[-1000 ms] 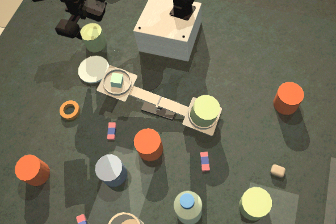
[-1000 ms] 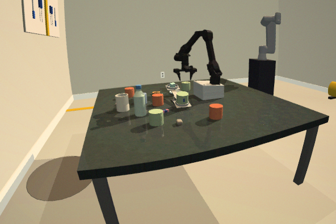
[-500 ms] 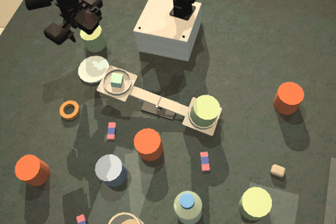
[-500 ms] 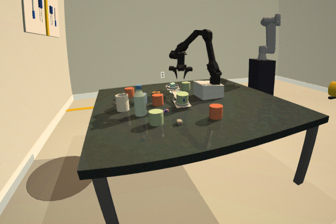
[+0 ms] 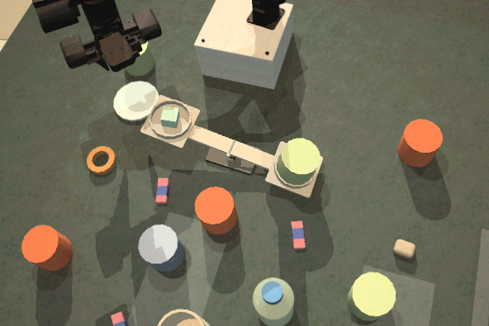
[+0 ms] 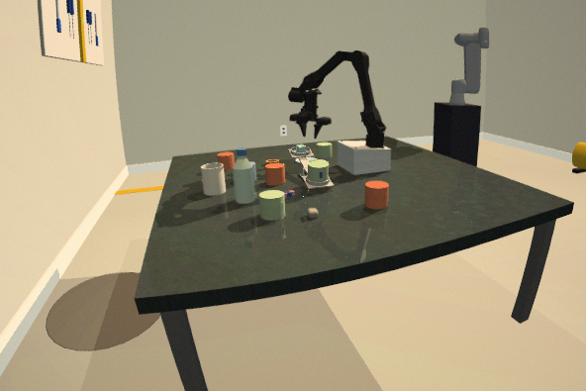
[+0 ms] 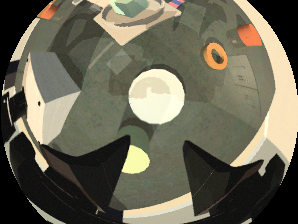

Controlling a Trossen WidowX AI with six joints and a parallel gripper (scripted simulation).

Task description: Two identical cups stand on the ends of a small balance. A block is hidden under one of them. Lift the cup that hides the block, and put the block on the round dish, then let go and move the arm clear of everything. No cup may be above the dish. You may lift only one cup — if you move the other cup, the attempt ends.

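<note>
A pale green block [image 5: 169, 116] [image 6: 300, 148] [image 7: 131, 7] sits uncovered inside the ring on one end of the balance [image 5: 208, 136]. A green cup [image 5: 298, 159] [image 6: 318, 170] stands upright on the other end. A matching cup [image 5: 140, 65] [image 6: 324, 150] [image 7: 138, 162] stands on the table beyond the dish, partly hidden by the arm in the top view. The white round dish [image 5: 134, 101] [image 7: 156, 100] is bare and lies close beside the block's end of the balance. My gripper [image 6: 310, 137] [image 7: 157, 141] is open and empty, high above the table near that cup and the dish.
The white base box [image 5: 237, 27] [image 6: 363, 156] stands right of the dish. An orange ring [image 5: 89, 161] [image 7: 207, 56] lies near the dish. Orange cups [image 5: 216, 210] [image 5: 420, 143], a blue-grey can [image 5: 162, 246] and a bottle [image 5: 273, 304] [image 6: 244, 181] stand elsewhere.
</note>
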